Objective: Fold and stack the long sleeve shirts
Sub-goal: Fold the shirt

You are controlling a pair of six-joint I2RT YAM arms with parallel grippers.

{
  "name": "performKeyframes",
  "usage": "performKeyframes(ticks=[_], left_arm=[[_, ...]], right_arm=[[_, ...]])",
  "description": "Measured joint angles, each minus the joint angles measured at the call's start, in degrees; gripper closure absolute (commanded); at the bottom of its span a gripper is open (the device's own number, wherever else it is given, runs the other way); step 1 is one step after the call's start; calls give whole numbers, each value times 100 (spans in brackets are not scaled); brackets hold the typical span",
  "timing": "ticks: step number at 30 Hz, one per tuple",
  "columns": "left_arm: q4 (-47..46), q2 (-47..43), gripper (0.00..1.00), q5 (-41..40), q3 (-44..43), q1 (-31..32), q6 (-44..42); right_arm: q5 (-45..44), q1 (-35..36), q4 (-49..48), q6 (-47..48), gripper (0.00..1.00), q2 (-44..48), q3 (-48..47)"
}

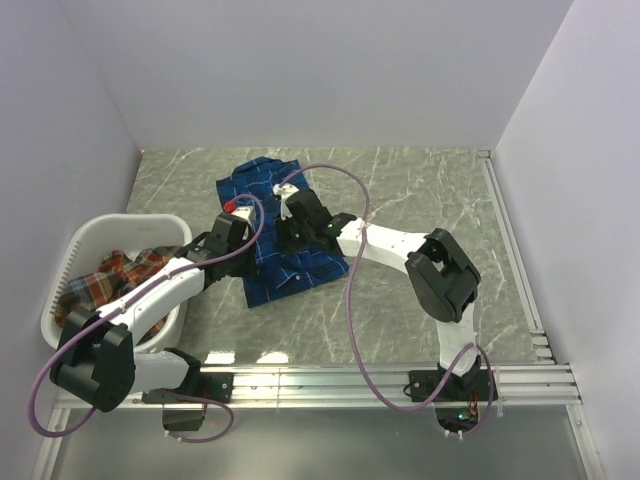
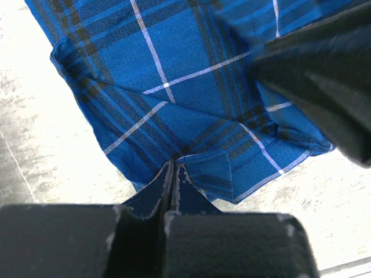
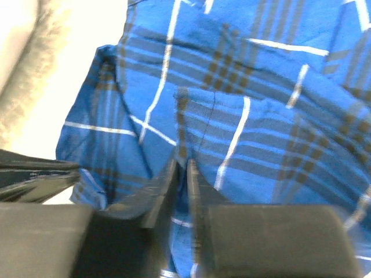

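The blue plaid shirt (image 1: 285, 262) lies partly folded on the marble table, between both arms. My left gripper (image 1: 232, 210) is shut on the shirt's left edge; in the left wrist view its jaws meet on a fold of blue cloth (image 2: 191, 174). My right gripper (image 1: 290, 200) is slightly open at the shirt's upper middle; in the right wrist view blue cloth (image 3: 232, 133) sits between its jaws. The red-orange plaid shirt (image 1: 120, 275) lies crumpled in the basket at left.
The white plastic laundry basket (image 1: 75, 250) stands at the table's left edge, under the left arm. A metal rail (image 1: 515, 250) runs along the right side. Walls close in at left, back and right.
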State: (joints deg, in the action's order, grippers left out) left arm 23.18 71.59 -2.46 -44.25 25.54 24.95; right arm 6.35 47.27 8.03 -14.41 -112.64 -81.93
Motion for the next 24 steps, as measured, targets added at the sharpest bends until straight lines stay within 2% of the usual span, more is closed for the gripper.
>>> performKeyframes(ticks=[1,4,12,18,21,24], left_arm=[[0,2,100,0,0,0,0],[0,4,99,0,0,0,2],[0,4,100,0,0,0,0],[-24,-22,99,28,0,0,-4],[-26,-133,99,83,0,0,-33],[-31,-354,99,157,0,0,-96]], right_arm=[[59,7,2,33,62,-4,0],[90,11,9,94,58,2,-2],[-20,-157,195,118,59,304,9],[184,-1067,-9,-168,58,1003,673],[402,-1635,-125,-334,58,1043,1005],[723,-1904,-122,-420,61,1040,1285]])
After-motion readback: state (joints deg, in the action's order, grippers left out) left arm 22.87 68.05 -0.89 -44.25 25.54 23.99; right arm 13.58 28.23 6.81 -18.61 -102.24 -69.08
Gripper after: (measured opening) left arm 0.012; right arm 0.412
